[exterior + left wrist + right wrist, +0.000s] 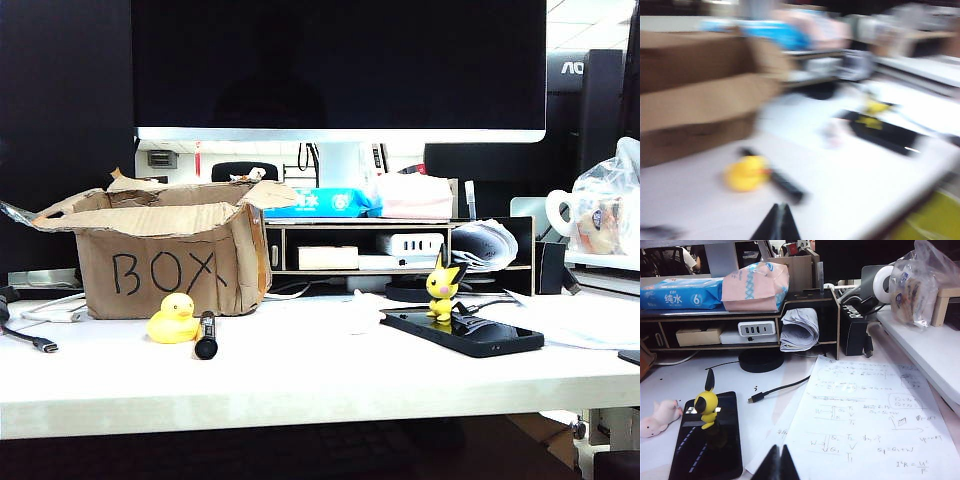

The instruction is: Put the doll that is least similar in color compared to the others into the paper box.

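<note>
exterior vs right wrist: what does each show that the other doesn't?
Exterior only: the paper box marked BOX, the yellow duck and the black marker in front of it. Right wrist only: the shut right gripper over handwritten note sheets. Both: the pinkish-white doll, faint in the exterior view, and the yellow pointy-eared figure on the black phone.

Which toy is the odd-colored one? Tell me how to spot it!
Find the white table with the brown paper box marked BOX. Between that box and the black phone lies the doll, right beside the phone. It is pale pinkish-white and lying down, while the rubber duck and the pointy-eared figure standing on the phone are bright yellow.
</note>
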Tool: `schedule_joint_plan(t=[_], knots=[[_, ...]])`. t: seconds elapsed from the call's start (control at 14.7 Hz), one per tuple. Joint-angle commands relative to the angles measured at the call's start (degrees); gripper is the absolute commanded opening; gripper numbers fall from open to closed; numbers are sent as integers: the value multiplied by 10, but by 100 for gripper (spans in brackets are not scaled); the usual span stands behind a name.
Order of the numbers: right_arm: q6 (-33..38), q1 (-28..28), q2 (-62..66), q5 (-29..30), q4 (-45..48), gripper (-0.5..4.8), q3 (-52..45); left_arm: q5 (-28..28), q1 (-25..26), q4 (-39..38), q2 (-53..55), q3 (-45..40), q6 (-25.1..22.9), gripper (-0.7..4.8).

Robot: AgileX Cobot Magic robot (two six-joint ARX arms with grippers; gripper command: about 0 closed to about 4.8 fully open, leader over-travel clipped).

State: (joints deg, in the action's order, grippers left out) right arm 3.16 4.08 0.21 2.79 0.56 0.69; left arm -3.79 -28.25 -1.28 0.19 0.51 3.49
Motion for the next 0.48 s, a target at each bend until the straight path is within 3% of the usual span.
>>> schedule_joint_plan(t=[0.07,0.2,0.27,0.34,0.48], knots=[[-2,0,0,-1,10,3,0,0,-24,5,50,0,0,-5],[5,0,0,1,10,3,0,0,-24,5,79,0,0,-5],[44,0,0,16,10,3,0,0,-23,5,94,0,0,-5],[92,0,0,46,11,3,0,0,-20,5,105,0,0,-5],[123,0,0,98,11,3,0,0,-20,5,123,0,0,-5]])
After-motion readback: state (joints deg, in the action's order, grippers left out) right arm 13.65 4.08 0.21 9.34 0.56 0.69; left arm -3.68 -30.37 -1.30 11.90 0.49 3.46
